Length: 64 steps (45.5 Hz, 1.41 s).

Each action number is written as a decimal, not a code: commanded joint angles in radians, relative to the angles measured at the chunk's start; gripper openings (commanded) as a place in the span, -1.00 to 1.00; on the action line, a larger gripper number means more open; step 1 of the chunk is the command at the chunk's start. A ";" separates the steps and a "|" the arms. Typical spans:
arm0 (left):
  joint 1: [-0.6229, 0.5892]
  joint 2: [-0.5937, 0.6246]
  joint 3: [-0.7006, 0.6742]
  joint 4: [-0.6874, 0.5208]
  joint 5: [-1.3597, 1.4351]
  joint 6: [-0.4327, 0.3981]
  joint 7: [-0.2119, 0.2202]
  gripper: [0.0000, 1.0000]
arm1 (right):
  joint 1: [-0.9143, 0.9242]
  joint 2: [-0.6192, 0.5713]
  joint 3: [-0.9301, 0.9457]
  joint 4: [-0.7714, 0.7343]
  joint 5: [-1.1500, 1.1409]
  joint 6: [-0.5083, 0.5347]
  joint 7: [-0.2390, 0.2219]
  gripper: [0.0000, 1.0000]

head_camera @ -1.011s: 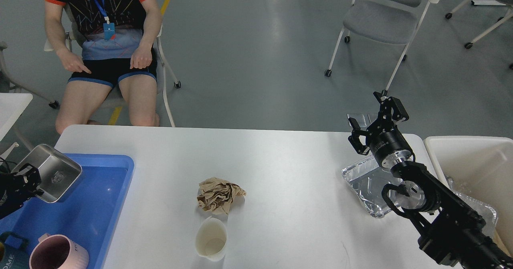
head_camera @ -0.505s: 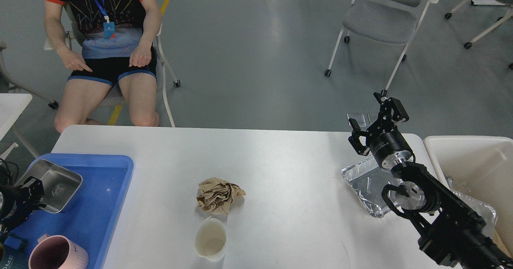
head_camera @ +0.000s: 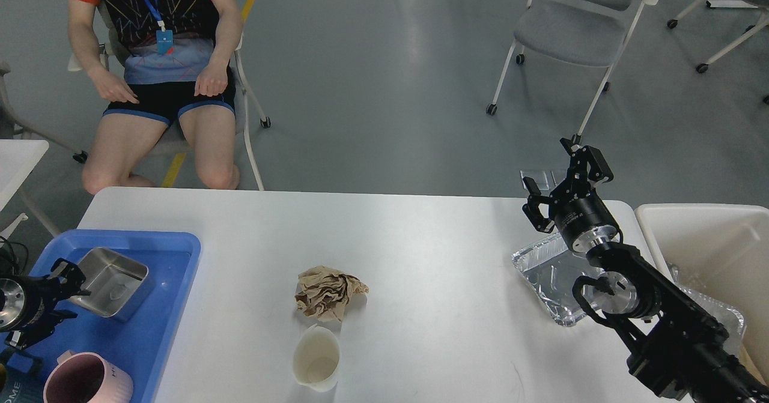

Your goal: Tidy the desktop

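The white desktop (head_camera: 420,241) holds a crumpled brown paper ball (head_camera: 329,293) at the middle and a white paper cup (head_camera: 316,357) standing upright just in front of it. A square steel container (head_camera: 114,281) lies flat in the blue tray (head_camera: 162,307) at the left. My left gripper (head_camera: 71,292) is just left of the container, fingers spread, holding nothing. My right gripper (head_camera: 562,181) is open and empty, raised over the table's far right corner. A crinkled foil tray (head_camera: 550,277) lies under the right arm.
A cream bin (head_camera: 709,241) stands at the right edge of the table. A pink mug (head_camera: 87,380) stands at the blue tray's near end. A person sits on a chair (head_camera: 162,60) behind the far left corner. A grey chair (head_camera: 577,24) stands farther back.
My left gripper lowered the steel container from a tilted hold into the blue tray and let it go; it now lies flat. The right arm has not moved.
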 commanded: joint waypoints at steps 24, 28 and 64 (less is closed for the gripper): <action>-0.011 -0.141 -0.528 -0.264 -0.087 -0.106 -0.143 0.93 | -0.016 0.003 -0.003 0.003 0.000 -0.002 0.000 1.00; 0.011 -0.238 -0.646 -0.254 -0.121 -0.033 -0.158 0.93 | -0.016 0.005 -0.003 0.001 0.000 -0.002 0.000 1.00; 0.066 -0.649 -0.813 -0.195 -0.167 0.234 -0.312 0.93 | -0.007 -0.086 -0.101 0.059 -0.008 0.005 -0.005 1.00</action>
